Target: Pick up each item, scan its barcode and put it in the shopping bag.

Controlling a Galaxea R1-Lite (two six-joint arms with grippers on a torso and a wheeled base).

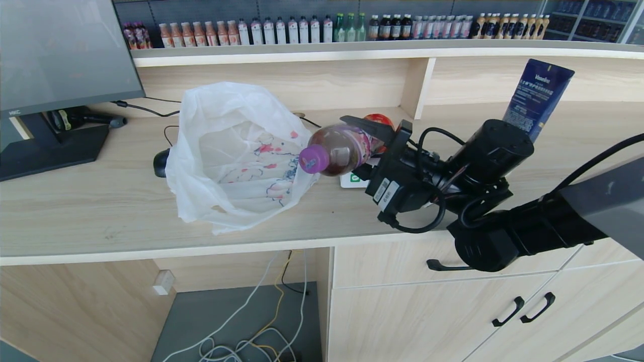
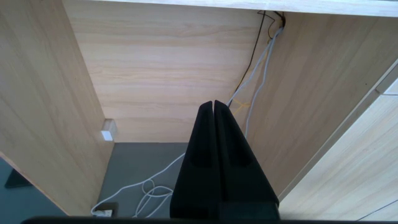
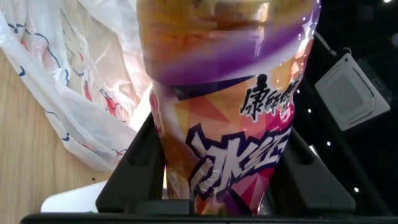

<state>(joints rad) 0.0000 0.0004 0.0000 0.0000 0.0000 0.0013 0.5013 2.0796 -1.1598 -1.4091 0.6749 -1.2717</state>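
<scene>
The right claw (image 1: 360,146) is clamped on a drink bottle (image 1: 338,150), its black fingers (image 3: 134,171) pressing the labelled body from both sides. The bottle lies roughly level above the tabletop (image 1: 90,206), with its purple cap (image 1: 314,159) pointing left and sitting just at the right edge of the white plastic shopping bag (image 1: 236,100). The bag rests on the tabletop, slumped, its mouth open toward the near side. A black mouse (image 1: 160,163) peeks out just left of the bag, and a monitor (image 1: 60,50) stands at the far left. A blue tube (image 1: 537,95) stands upright at the far right. The left claw (image 2: 214,112) is closed on nothing, fingers pressed together, below the tabletop edge, facing the recess where cables (image 2: 249,93) hang.
</scene>
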